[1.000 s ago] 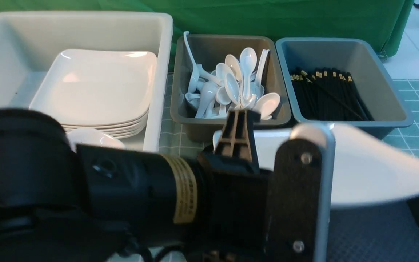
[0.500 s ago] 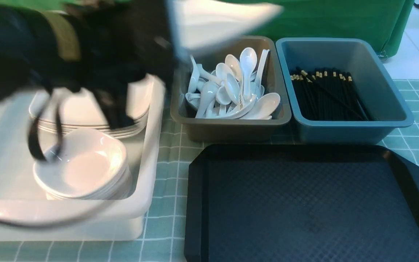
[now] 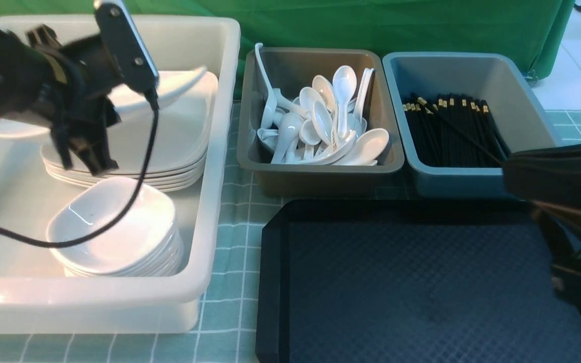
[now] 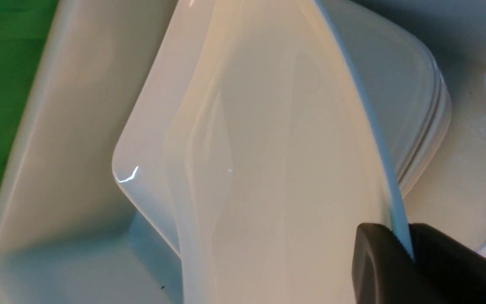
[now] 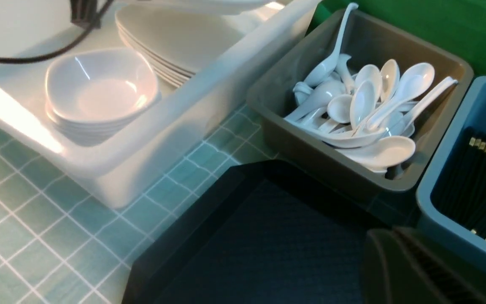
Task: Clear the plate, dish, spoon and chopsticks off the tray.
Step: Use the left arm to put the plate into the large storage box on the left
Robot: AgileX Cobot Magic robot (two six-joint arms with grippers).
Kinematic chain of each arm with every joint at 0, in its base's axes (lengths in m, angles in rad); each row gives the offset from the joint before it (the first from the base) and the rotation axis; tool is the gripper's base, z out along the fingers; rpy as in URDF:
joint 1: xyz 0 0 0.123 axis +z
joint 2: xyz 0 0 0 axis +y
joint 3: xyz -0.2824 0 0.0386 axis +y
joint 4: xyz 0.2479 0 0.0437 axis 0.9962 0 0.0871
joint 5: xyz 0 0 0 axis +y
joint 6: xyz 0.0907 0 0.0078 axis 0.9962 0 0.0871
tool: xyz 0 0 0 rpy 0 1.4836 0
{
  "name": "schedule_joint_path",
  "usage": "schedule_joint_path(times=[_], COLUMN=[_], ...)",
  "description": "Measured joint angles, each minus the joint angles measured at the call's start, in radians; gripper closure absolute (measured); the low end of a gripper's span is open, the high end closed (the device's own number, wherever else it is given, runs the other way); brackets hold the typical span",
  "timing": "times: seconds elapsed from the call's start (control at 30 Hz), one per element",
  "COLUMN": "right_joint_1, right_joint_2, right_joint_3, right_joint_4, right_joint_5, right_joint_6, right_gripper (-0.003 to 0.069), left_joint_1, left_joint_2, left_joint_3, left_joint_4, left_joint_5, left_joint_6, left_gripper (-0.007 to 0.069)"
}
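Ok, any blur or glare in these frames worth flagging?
Front view: left arm slightly motion-blurred, glare on the white bin's near rim. Left wrist view: the plate fills the frame, soft, few highlights. Right wrist view: the same rim blown out; right claw out of focus.

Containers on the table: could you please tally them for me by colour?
White bin: 1
Grey-brown bin: 1
Blue-grey bin: 1
Black tray: 1
Total: 4
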Motion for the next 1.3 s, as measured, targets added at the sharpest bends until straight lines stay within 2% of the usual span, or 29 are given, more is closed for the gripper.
schedule_joint_path(times=[0.33, 0.43, 0.6, 0.73, 0.77, 0.9, 0.93, 0.97, 1.13, 1.3], right_joint_1=[0.000, 0.000, 0.000, 0.000, 0.000, 0.000, 0.000, 0.000, 0.000, 0.000], right_joint_2=[0.007, 0.007, 0.007, 0.007, 0.007, 0.007, 0.007, 0.007, 0.007, -0.002], right_joint_3=[0.000, 0.000, 0.000, 0.000, 0.000, 0.000, 0.000, 0.000, 0.000, 0.000], right_joint_4=[0.012, 0.012, 0.026, 0.041, 0.059, 0.095, 0.097, 0.105, 0.111, 0.114], right_joint_5=[-0.003, -0.003, -0.003, -0.003, -0.002, -0.002, -0.002, 0.000, 0.001, 0.002], right_joint_6=[-0.008, -0.011, -0.019, -0.022, -0.028, -0.052, -0.053, -0.054, -0.056, -0.056], right_gripper=[0.0638, 0.0638, 0.0638, 0.0638, 0.0638, 0.0638, 0.0638, 0.0638, 0.0638, 0.0638], left_joint_1=[0.000, 0.000, 0.000, 0.000, 0.000, 0.000, 0.000, 0.000, 0.000, 0.000], left_joint_2=[0.100, 0.108, 0.114, 0.125, 0.129, 0.130, 0.130, 0.130, 0.109, 0.035], left_joint_3=[-0.002, -0.002, -0.002, -0.002, -0.002, -0.002, -0.002, -0.002, -0.002, -0.002], left_joint_4=[0.015, 0.012, 0.007, -0.009, -0.025, -0.060, -0.061, -0.077, -0.147, -0.218], left_joint_5=[-0.113, -0.156, -0.184, -0.188, -0.190, -0.192, -0.194, -0.195, -0.204, -0.201], left_joint_6=[-0.016, -0.034, -0.036, -0.036, -0.036, -0.036, -0.036, -0.036, -0.038, -0.039], left_gripper=[0.0595, 0.0564, 0.0464, 0.0351, 0.0289, 0.0185, 0.0181, 0.0138, 0.0077, 0.0067])
